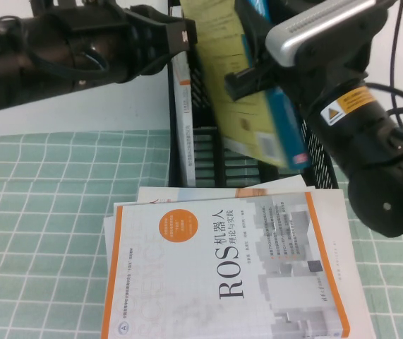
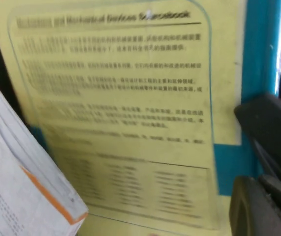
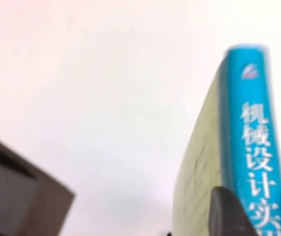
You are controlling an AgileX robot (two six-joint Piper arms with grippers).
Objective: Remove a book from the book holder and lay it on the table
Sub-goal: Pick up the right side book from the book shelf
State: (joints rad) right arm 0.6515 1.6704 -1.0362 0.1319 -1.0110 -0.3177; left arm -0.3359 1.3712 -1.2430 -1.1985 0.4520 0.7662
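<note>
Right wrist view showed the right gripper with its fingers clamped across the teal spine of the book, one dark pad on each side of it. From above, that grip sat at the book's mid-height, with the volume tilted and lifted partly clear of the book holder, above the table. It looked thick, stiff and fairly heavy, with a glossy cover likely to slip, so pinching near the spine seemed soundest. Beyond the book's far face, the left gripper reached toward the holder; its fingers were closed.
</note>
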